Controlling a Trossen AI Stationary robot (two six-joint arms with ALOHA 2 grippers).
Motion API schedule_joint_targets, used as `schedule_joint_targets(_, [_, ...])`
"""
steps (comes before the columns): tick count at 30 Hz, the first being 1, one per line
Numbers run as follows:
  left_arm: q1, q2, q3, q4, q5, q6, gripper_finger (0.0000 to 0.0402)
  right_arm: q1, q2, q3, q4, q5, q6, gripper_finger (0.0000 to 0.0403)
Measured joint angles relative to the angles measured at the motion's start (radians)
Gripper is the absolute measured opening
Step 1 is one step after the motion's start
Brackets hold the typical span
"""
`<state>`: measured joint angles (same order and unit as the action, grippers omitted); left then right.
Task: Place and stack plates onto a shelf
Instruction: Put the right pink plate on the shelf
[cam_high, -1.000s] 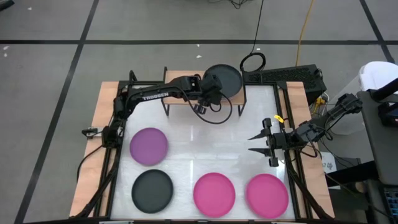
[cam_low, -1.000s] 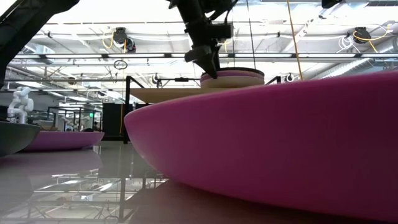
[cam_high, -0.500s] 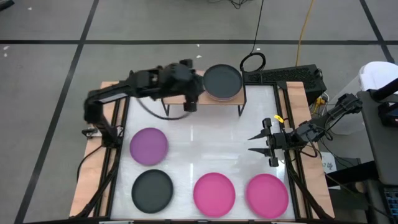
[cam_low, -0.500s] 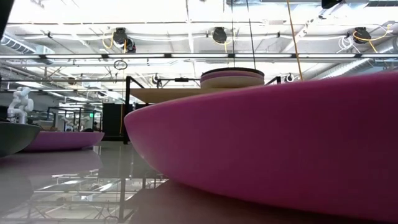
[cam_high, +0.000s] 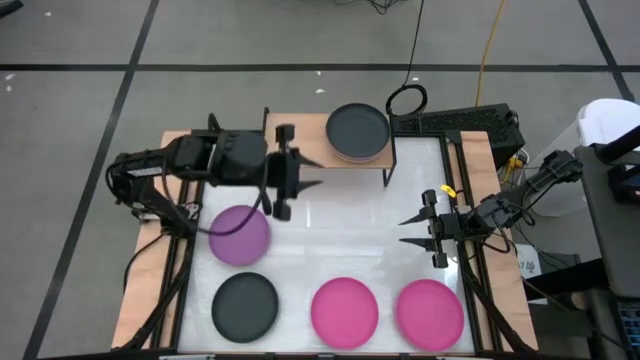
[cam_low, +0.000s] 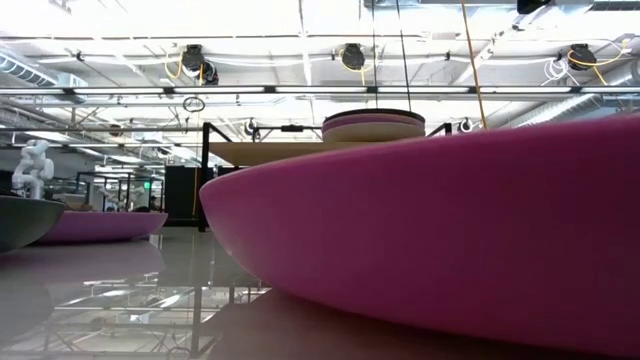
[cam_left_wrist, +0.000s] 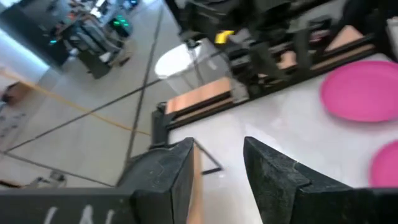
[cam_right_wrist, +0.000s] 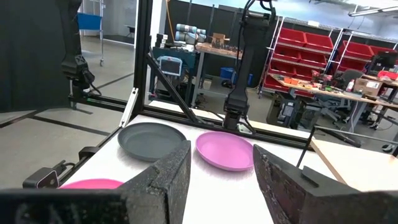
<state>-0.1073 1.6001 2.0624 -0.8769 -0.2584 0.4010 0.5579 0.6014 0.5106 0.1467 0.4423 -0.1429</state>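
Observation:
The shelf (cam_high: 330, 152) stands at the table's far edge. On its right half sits a plate stack (cam_high: 357, 132) with a dark grey plate on top; the low view shows purple and beige plates beneath it (cam_low: 373, 125). A purple plate (cam_high: 240, 235), a black plate (cam_high: 245, 305) and two hot pink plates (cam_high: 345, 310) (cam_high: 430, 312) lie flat on the table. My left gripper (cam_high: 312, 175) (cam_left_wrist: 217, 168) hovers open near the left part of the shelf's front edge, beyond and right of the purple plate. My right gripper (cam_high: 403, 231) (cam_right_wrist: 221, 180) waits open at the table's right side.
The white table top (cam_high: 340, 235) is bare between the shelf and the near row of plates, except for the purple plate. Black frame rails run along the left and right table sides (cam_high: 470, 270). A pink plate (cam_low: 450, 250) fills the low view's foreground.
My left gripper has drawn back from the left edge of the plate stack on the shelf, moving toward the table's left and near side, and has turned so that its fingers point right. It has left the low view. The dark plate stays on top of the stack.

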Motion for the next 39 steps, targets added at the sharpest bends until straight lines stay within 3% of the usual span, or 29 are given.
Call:
schedule_joint_targets(3, [-0.043,-0.001,-0.011,-0.004,0.0,-0.023,0.0141,0.0,0.0,0.0,0.0,0.0,0.0,0.0155])
schedule_joint_targets(6, [-0.071,-0.014,-0.098,0.074,-0.002,-0.018,0.0137,0.0,0.0,0.0,0.0,0.0,0.0,0.0155])
schedule_joint_targets(12, [-0.1,-0.194,-0.458,0.321,0.0,-0.061,0.0125,0.0,0.002,0.0,0.007,-0.001,0.0,0.0155])
schedule_joint_targets(16, [-0.126,-0.342,-0.783,0.598,0.001,-0.13,0.0124,0.0,0.003,0.0,0.004,0.0,0.0,0.0155])
schedule_joint_targets(20, [-0.188,-0.487,-1.099,1.002,0.001,-0.172,0.0124,0.0,0.004,0.0,0.006,-0.001,0.0,0.0155])
schedule_joint_targets(26, [-0.24,-0.532,-1.47,1.598,-0.007,-0.137,0.0124,-0.001,0.005,0.0,0.022,0.0,0.001,0.0155])
schedule_joint_targets(30, [-0.239,-0.537,-1.562,1.872,-0.063,-0.095,0.0124,-0.001,0.005,0.0,0.08,-0.001,0.05,0.0155])
schedule_joint_targets(39, [-0.211,-0.534,-1.573,1.869,-0.076,-0.093,0.0124,-0.002,0.01,0.0,0.142,0.0,0.124,0.0155])
